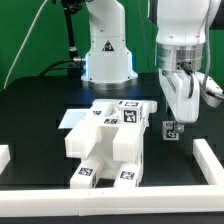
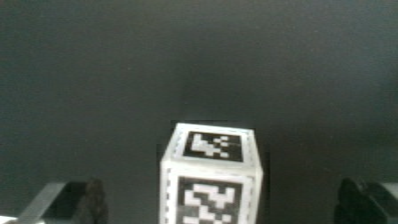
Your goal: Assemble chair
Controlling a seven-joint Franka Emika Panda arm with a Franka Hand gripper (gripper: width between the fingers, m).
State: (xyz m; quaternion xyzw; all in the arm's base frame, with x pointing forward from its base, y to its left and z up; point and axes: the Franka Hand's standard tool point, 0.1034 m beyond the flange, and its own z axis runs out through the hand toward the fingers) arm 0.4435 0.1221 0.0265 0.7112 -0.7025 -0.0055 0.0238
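Observation:
The partly built white chair (image 1: 110,140), chunky slabs with black-and-white tags, lies on the black table in the middle of the exterior view. A small white block with tags sits on the table to its right. My gripper (image 1: 181,108) hangs just above this block. In the wrist view the block sits between the two dark fingertips (image 2: 64,202). The gripper (image 2: 214,208) is open, with wide gaps on both sides of the block, and touches nothing.
The arm's white base (image 1: 108,50) stands at the back centre. A thin flat white board (image 1: 72,118) lies behind the chair on the left. White border rails lie at the left edge (image 1: 5,156) and at the right (image 1: 207,160).

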